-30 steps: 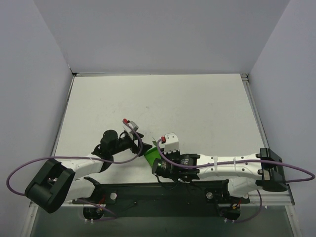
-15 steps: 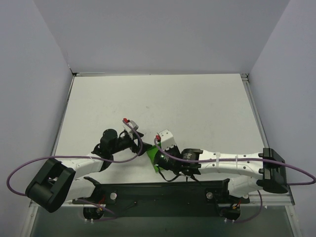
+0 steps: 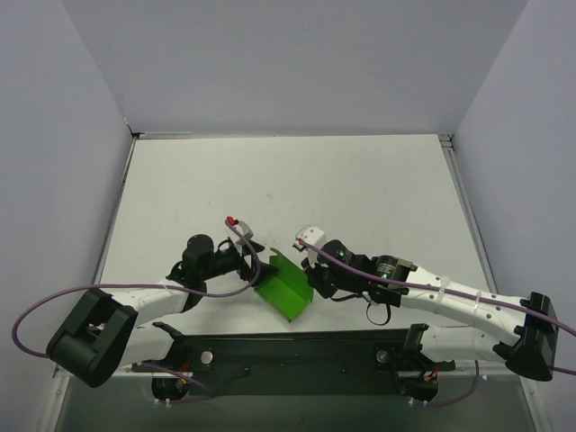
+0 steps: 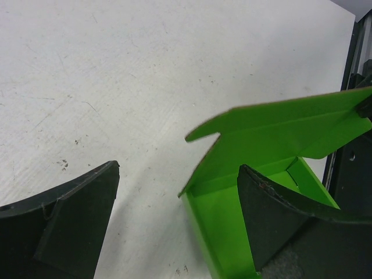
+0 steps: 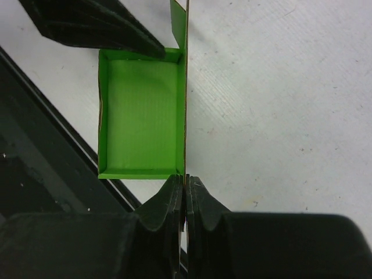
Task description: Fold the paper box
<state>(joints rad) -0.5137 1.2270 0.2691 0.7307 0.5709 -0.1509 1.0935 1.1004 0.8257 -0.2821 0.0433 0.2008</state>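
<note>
The paper box (image 3: 286, 288) is a bright green open tray with a raised flap, lying on the white table by the near rail. My right gripper (image 3: 310, 273) is shut on the thin edge of its upright panel; the right wrist view shows the jaws (image 5: 186, 181) pinching that panel beside the tray (image 5: 139, 110). My left gripper (image 3: 255, 261) is open. In the left wrist view (image 4: 178, 168) one finger (image 4: 279, 215) is above the tray (image 4: 256, 133). The other finger (image 4: 64, 226) is outside over the table.
A black mounting rail (image 3: 288, 346) runs along the near table edge just in front of the box, also in the right wrist view (image 5: 35, 145) and the left wrist view (image 4: 354, 168). Grey walls enclose the table (image 3: 297, 189) on three sides.
My right arm has swung out to the right and its wrist has turned. The box has come out from under it, and its open tray now faces up. My left arm has barely moved.
</note>
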